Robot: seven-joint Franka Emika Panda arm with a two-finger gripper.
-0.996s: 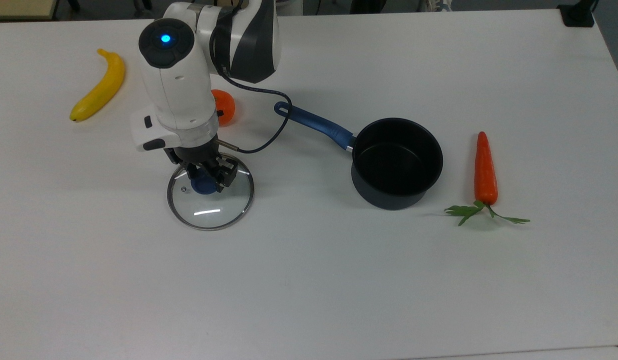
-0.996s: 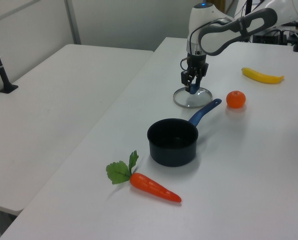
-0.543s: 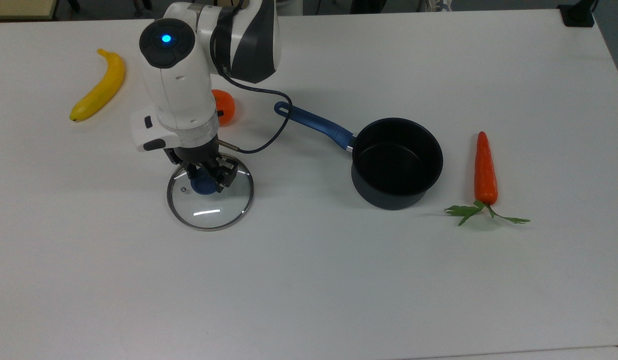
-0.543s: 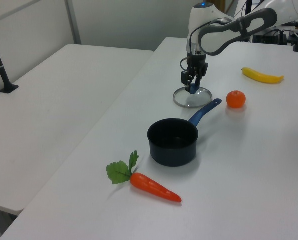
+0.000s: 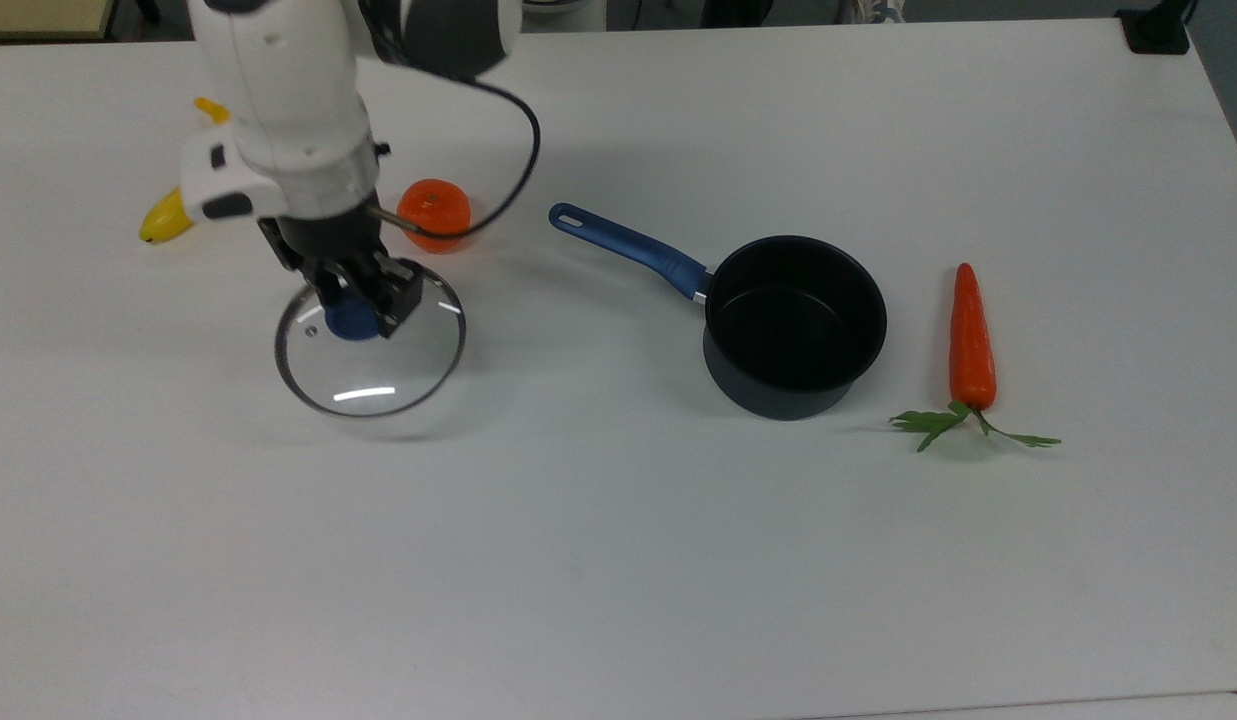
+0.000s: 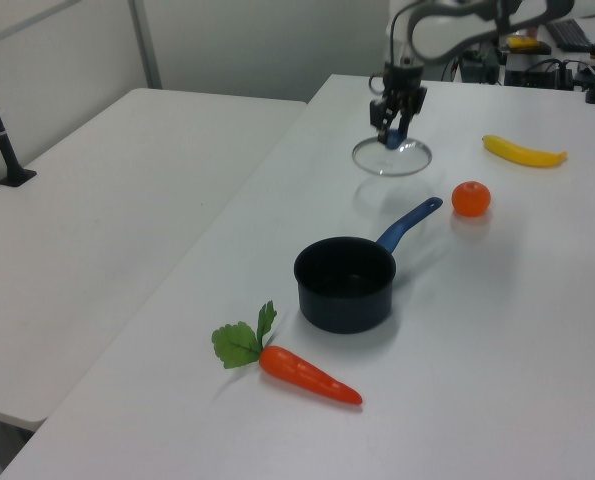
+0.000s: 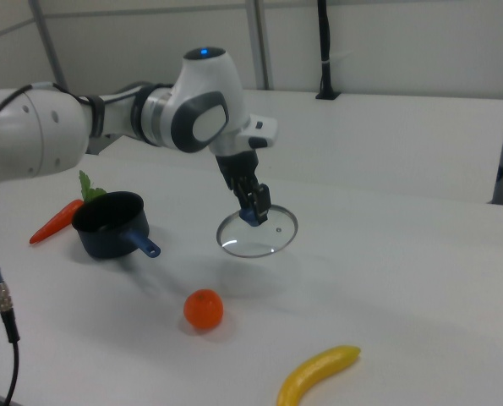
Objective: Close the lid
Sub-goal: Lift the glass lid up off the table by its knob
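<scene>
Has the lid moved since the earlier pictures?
Yes. The gripper, shut on its blue knob, has lifted the lid off the table; in the top view it went left, away from the pot, toward the banana.

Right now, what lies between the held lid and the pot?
In the top view, only bare white table and the pot's blue handle lie between the lid and the pot. The orange sits off to one side.

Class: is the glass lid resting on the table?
Apart. The right view shows the lid hanging from the gripper, its shadow separate on the table below.
</scene>
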